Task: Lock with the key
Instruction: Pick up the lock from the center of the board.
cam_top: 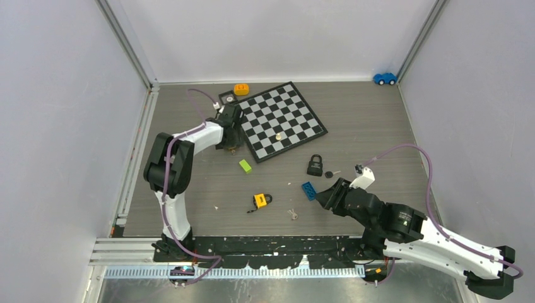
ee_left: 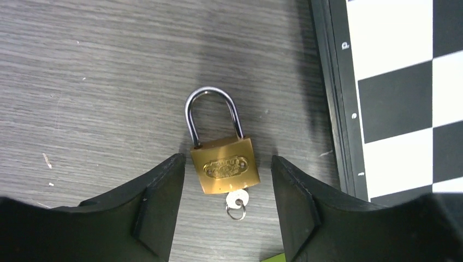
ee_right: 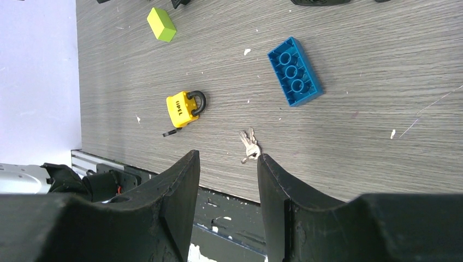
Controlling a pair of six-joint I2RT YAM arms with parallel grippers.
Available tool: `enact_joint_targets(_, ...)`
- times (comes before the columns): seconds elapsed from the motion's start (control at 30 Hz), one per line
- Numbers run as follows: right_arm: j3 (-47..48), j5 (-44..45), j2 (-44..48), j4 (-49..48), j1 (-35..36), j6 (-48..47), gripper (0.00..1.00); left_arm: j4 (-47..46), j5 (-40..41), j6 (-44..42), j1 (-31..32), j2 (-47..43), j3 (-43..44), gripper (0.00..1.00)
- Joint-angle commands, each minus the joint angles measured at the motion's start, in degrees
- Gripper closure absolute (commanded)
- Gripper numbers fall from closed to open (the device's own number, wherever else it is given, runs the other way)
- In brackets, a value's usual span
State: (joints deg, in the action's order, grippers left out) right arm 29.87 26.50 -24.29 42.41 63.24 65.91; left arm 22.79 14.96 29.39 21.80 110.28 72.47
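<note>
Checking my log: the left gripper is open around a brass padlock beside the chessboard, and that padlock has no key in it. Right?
Not quite: the brass padlock has a key sticking out of its bottom, as the left wrist view shows. The rest holds: the left gripper is open around it, beside the chessboard.

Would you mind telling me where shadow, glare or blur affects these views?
Left wrist: the brass padlock is sharp, with a bright streak on its shackle and shadow around it. Right wrist: the key bunch is crisp, evenly lit. Top external: even light, small items tiny.
</note>
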Motion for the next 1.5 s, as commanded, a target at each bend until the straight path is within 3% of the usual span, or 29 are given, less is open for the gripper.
enact_joint_targets(0.0, 0.31, 1.58, 0.65, 0.24, -0.14, 0.37, 0.51, 4.50, 3.99, 3.73, -0.09, 3.78, 2.25, 0.40)
enact_joint_targets(0.2, 0.98, 2.15, 1.06, 1.60, -0.14, 0.18, 0.52, 5.69, 4.53, 5.21, -0.09, 5.40, 3.56, 0.47)
enact_joint_targets(0.43, 1.06, 2.41, 1.34, 1.62, -0.14, 0.25, 0.51, 5.50, 3.83, 5.53, -0.09, 4.06, 2.01, 0.73)
enact_joint_targets(0.53, 1.31, 2.64, 1.02, 1.53, -0.14, -0.43, 0.51, 4.94, 3.15, 5.23, -0.05, 1.56, -0.07, 0.84)
enact_joint_targets(0.77, 1.33, 2.51, 0.60, -0.68, -0.14, -2.50, 0.52, 4.47, -0.36, 2.45, -0.09, -7.59, -4.37, 0.97)
enact_joint_targets(0.9, 1.81, 2.03, 0.86, -3.76, -0.14, -5.89, 0.51, 4.49, -4.87, -0.15, -0.09, -14.84, -6.16, 0.99)
enact_joint_targets(1.07, 3.32, 2.38, 1.35, -6.33, -0.14, -9.20, 0.49, 1.46, -17.51, -1.73, -0.07, -24.18, -9.75, 1.00)
enact_joint_targets(1.27, 5.55, 0.15, 0.28, -10.61, -0.15, -12.63, 0.47, -1.20, -32.01, -0.27, 0.79, -36.46, -13.69, 1.00)
enact_joint_targets(1.47, 5.32, -4.72, 0.02, -20.33, -0.14, -15.78, 0.44, -2.67, -37.76, 5.45, 5.42, -46.38, -16.21, 1.00)
